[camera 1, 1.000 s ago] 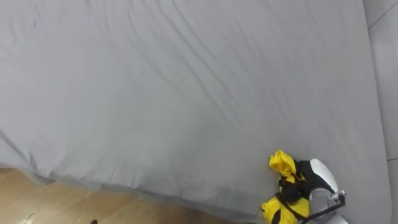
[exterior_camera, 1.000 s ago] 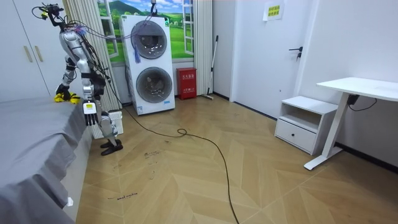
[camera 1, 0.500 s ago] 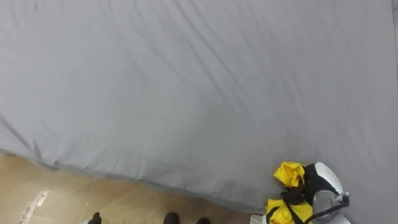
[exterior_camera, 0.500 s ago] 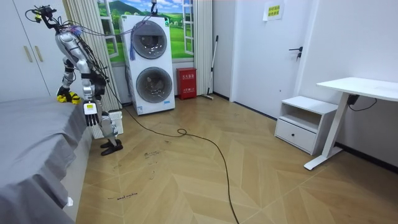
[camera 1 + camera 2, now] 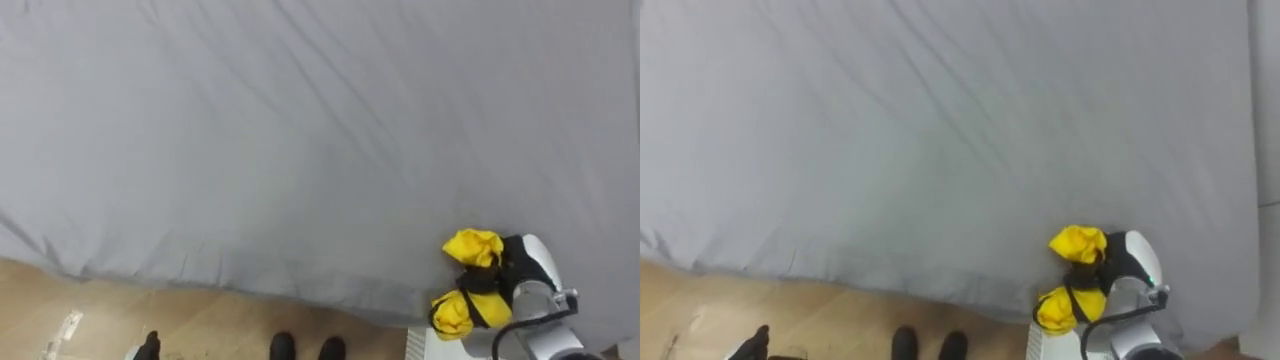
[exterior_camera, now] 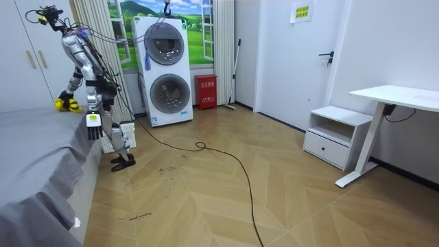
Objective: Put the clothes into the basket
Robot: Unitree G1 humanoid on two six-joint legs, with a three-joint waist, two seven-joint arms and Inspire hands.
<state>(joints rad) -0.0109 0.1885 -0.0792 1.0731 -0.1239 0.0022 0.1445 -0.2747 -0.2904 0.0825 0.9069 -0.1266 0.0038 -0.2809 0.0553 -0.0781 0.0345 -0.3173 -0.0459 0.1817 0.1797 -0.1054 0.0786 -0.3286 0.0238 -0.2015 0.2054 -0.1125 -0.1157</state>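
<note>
The yellow clothes, clamped in the right hand, are best held bunched until lowered over the basket.

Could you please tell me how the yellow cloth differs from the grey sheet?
The yellow cloth is bright and bunched up in the right hand; the grey sheet is dull and lies spread out flat. The cloth is small, the sheet wide. Both are wrinkled fabric.
</note>
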